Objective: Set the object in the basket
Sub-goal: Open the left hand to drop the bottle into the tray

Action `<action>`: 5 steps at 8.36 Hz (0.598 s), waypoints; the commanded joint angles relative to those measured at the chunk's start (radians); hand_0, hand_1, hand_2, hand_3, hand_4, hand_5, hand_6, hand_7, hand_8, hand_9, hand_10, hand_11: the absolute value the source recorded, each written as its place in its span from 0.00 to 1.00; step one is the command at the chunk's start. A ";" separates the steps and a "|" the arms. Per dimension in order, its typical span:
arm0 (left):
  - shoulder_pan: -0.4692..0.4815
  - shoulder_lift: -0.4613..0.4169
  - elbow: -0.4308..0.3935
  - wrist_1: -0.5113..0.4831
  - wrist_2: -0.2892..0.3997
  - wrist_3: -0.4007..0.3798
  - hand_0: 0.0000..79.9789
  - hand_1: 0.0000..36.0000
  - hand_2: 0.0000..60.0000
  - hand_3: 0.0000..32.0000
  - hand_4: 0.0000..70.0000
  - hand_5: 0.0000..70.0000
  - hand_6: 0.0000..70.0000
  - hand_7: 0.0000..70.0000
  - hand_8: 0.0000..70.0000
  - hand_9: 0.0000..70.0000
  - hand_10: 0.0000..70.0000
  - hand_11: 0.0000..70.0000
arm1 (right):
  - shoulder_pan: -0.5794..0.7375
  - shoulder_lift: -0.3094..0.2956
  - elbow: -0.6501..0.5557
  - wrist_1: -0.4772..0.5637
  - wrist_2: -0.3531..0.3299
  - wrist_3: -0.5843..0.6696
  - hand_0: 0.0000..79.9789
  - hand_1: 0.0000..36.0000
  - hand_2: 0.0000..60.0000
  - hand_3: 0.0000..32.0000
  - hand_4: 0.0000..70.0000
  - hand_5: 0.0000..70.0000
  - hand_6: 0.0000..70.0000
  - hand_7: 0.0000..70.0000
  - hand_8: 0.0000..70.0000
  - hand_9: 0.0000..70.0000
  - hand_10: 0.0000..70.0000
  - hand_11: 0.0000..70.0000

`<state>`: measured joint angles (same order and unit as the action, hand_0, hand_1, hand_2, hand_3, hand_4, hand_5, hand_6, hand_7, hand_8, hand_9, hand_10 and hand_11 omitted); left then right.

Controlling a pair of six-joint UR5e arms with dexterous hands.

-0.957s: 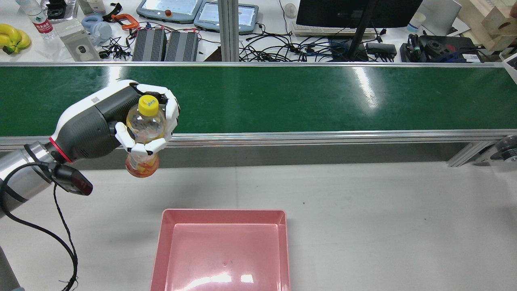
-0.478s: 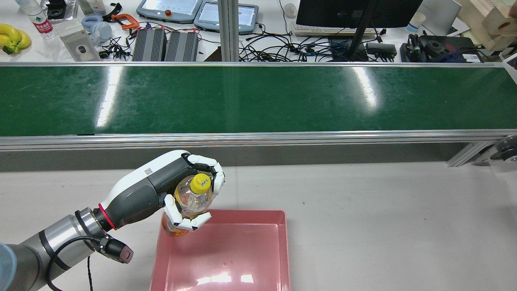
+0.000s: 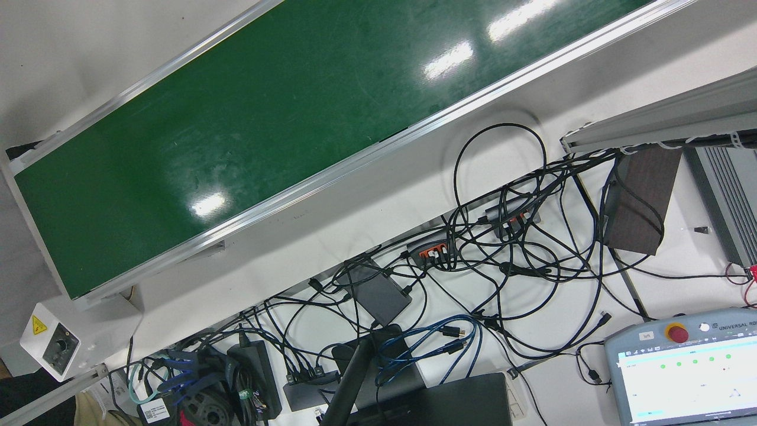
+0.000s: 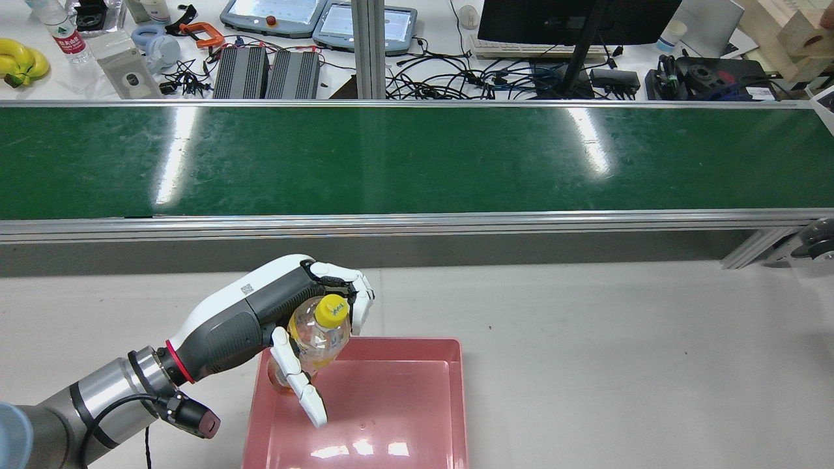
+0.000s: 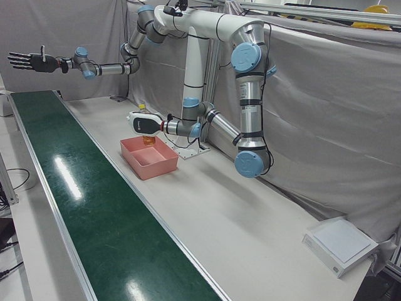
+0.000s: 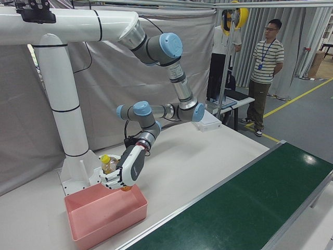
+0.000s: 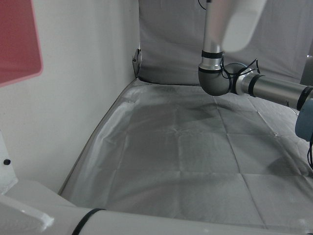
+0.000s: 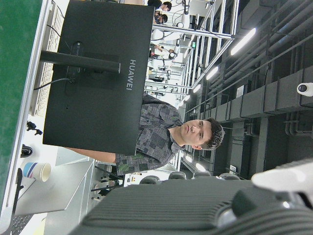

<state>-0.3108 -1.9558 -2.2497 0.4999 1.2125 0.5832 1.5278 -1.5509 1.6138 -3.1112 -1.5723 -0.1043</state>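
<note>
Hanging over the far-left corner of the pink basket point(image 4: 365, 404), the left hand point(image 4: 306, 319) is cradling a clear drink bottle point(image 4: 313, 342) with a yellow cap point(image 4: 331, 311) and orange liquid in its lower part. The fingers are no longer wrapped tight: one of them point(image 4: 303, 387) is sticking straight out and down across the basket's interior, while the others are curling round behind the cap, so the hold looks half-released rather than firm. I cannot tell whether the bottle's base is touching the basket floor or hanging just above it.

From the right-front corner of the room, the bottle point(image 6: 107, 165) is standing roughly upright in the hand point(image 6: 122, 174), cap up, its long axis close to vertical and leaning slightly, right above the basket's point(image 6: 104, 219) back edge. That is what matters for the coming move: the bottle is sitting inside the rim only barely, toward the corner, so a plain release is likely to drop it base-first and let it topple, probably inward.

The right hand point(image 5: 25, 61) is stretching out far along the green conveyor belt point(image 5: 94, 213), fingers spread and empty, well apart from the basket on the worktop point(image 4: 619, 365).
</note>
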 commanded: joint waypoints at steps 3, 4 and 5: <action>0.026 -0.002 -0.002 -0.001 0.006 0.000 0.99 0.39 0.00 0.00 0.00 0.00 0.00 0.06 0.00 0.00 0.00 0.04 | 0.000 0.000 0.000 0.000 0.000 0.000 0.00 0.00 0.00 0.00 0.00 0.00 0.00 0.00 0.00 0.00 0.00 0.00; 0.026 -0.003 -0.002 -0.001 0.006 -0.003 0.96 0.39 0.00 0.01 0.00 0.00 0.00 0.05 0.00 0.00 0.00 0.01 | 0.000 0.000 0.000 0.000 0.000 0.000 0.00 0.00 0.00 0.00 0.00 0.00 0.00 0.00 0.00 0.00 0.00 0.00; 0.026 -0.003 -0.002 0.000 0.006 -0.002 0.94 0.38 0.00 0.01 0.00 0.00 0.00 0.05 0.00 0.00 0.00 0.00 | 0.000 0.000 0.000 -0.001 0.000 0.000 0.00 0.00 0.00 0.00 0.00 0.00 0.00 0.00 0.00 0.00 0.00 0.00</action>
<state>-0.2858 -1.9581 -2.2518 0.4986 1.2179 0.5820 1.5279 -1.5508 1.6138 -3.1111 -1.5723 -0.1043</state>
